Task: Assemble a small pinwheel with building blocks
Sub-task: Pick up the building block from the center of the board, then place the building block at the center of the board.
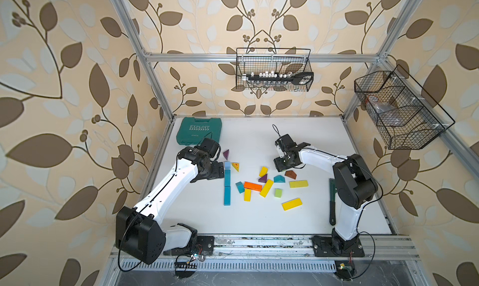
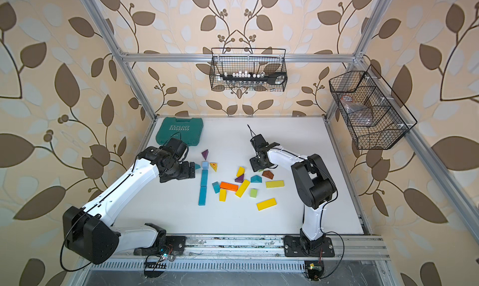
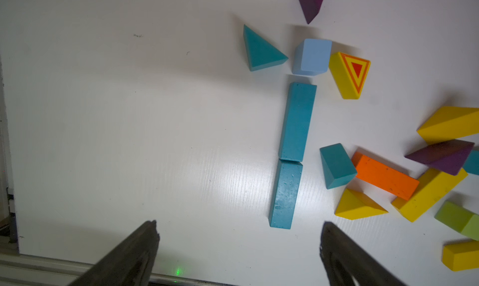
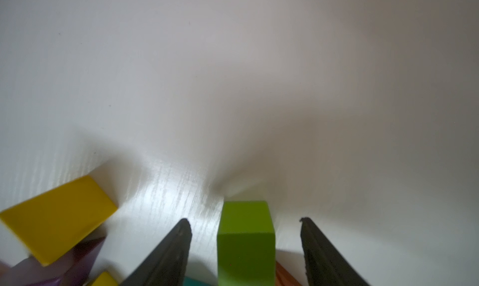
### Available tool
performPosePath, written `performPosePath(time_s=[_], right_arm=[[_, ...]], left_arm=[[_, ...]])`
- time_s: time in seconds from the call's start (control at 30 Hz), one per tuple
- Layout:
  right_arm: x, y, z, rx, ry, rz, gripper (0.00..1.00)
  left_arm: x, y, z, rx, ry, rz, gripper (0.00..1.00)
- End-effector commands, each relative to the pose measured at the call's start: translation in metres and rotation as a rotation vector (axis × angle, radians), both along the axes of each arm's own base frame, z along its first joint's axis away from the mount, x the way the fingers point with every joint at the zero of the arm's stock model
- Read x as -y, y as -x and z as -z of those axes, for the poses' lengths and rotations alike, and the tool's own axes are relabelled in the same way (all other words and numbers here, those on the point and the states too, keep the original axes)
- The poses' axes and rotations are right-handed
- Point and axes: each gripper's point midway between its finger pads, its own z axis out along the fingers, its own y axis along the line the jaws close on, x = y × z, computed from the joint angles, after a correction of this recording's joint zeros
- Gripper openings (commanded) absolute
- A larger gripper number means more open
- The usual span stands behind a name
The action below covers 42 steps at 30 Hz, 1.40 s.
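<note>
A pale blue cube (image 1: 227, 165) lies at the far end of two teal bars (image 1: 227, 178) laid end to end. Around the cube are a purple wedge (image 1: 226, 154), a yellow wedge with a red triangle (image 1: 235, 166) and a teal wedge (image 3: 260, 51). My left gripper (image 3: 239, 227) is open and empty, just left of the cube (image 2: 205, 165) in both top views. My right gripper (image 4: 245, 221) is open, its fingers standing either side of a green block (image 4: 246, 243) with a gap on each side. Loose building blocks, among them an orange bar (image 1: 253, 186), lie between the arms.
A teal tool case (image 1: 199, 130) sits at the back left of the white table. A dark wrench (image 1: 332, 201) lies beside the right arm. Wire baskets hang on the back rail (image 1: 273, 69) and the right wall (image 1: 399, 111).
</note>
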Motion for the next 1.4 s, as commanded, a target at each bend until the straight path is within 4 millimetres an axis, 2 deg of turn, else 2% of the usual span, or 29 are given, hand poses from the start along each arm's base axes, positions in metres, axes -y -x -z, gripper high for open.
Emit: performPosePath(time_s=[0.0,0.07,0.2,0.33,0.4,0.57,0.8,0.9,1.17,1.37], right_arm=[[-0.002,-0.005,0.004,-0.014,0.026,-0.007,0.58],[-0.002,-0.006,0.008,-0.027,0.034,-0.004,0.52],[-0.001,-0.007,0.004,-0.039,0.045,0.017,0.33],[-0.010,-0.012,-0.011,-0.034,0.033,0.036,0.15],[-0.017,-0.017,-0.021,-0.012,0.053,0.028,0.12],[-0.055,-0.037,-0.039,0.031,0.034,-0.021,0.06],[-0.092,-0.054,-0.041,0.041,0.020,-0.073,0.05],[-0.102,-0.057,-0.035,0.033,0.019,-0.086,0.05],[-0.109,-0.061,-0.028,0.023,0.025,-0.110,0.05],[-0.125,-0.056,-0.026,0.026,-0.032,-0.245,0.07]], left_arm=[[-0.005,0.004,-0.007,0.015,-0.020,0.024,0.99],[-0.005,0.004,-0.008,0.024,-0.015,0.028,0.99],[-0.006,0.003,-0.006,0.019,-0.021,0.024,0.99],[-0.008,0.004,-0.001,-0.012,-0.040,0.018,0.99],[-0.010,0.004,-0.001,-0.014,-0.053,0.007,0.99],[-0.009,0.004,-0.002,0.000,-0.040,0.009,0.99],[-0.010,0.004,0.001,-0.015,-0.051,0.005,0.99],[-0.010,0.004,0.001,-0.017,-0.055,0.002,0.99],[-0.010,0.004,-0.001,-0.008,-0.047,0.002,0.99],[-0.009,0.005,0.000,-0.014,-0.047,0.004,0.99]])
